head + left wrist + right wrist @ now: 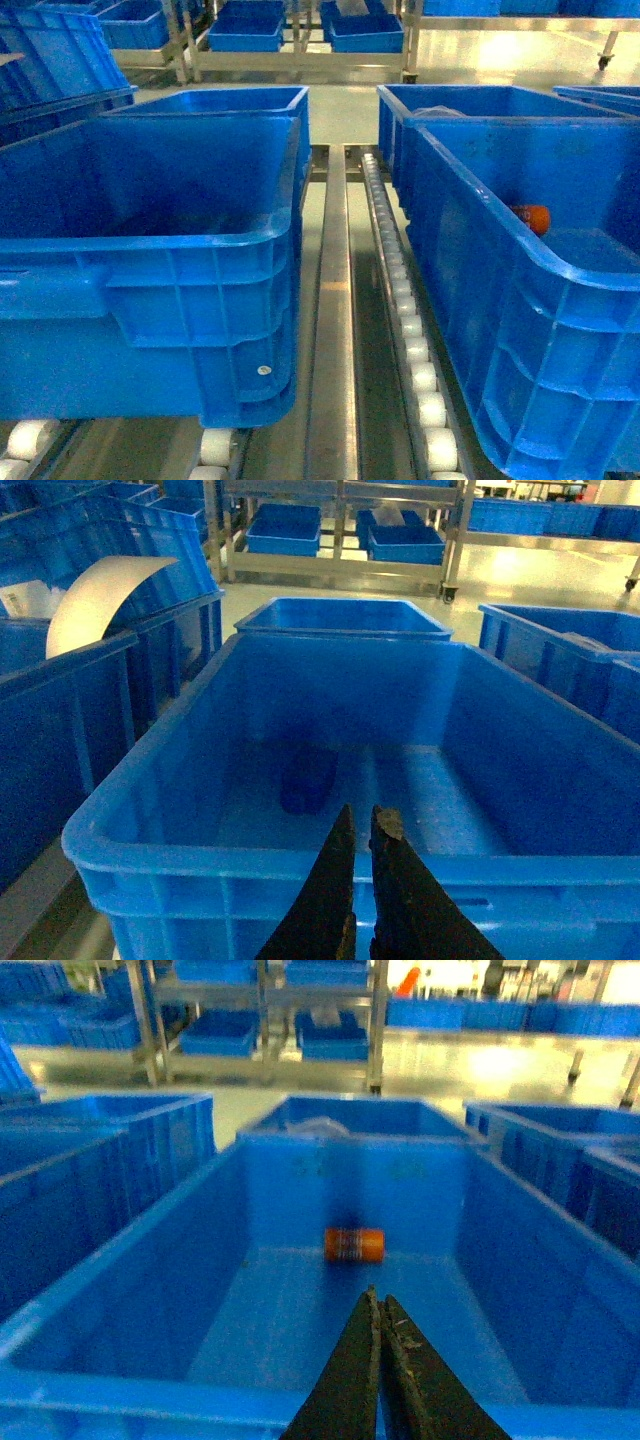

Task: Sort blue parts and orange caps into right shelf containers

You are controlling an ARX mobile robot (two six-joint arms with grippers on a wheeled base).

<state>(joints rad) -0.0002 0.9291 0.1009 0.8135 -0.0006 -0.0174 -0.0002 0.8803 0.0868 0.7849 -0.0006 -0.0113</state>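
orange cap (354, 1244) ribbed cyl. | smooth blue crate (520, 1260) | fingers (350, 1360) closed

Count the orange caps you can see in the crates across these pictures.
1. A single orange cap lies on its side on the floor of the right crate, toward the far wall, ahead of the right gripper. Crate walls hide some floor areas, so others may be hidden.

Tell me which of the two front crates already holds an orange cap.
The right front crate: an orange cap lies on its side on its floor. The left front crate shows none.
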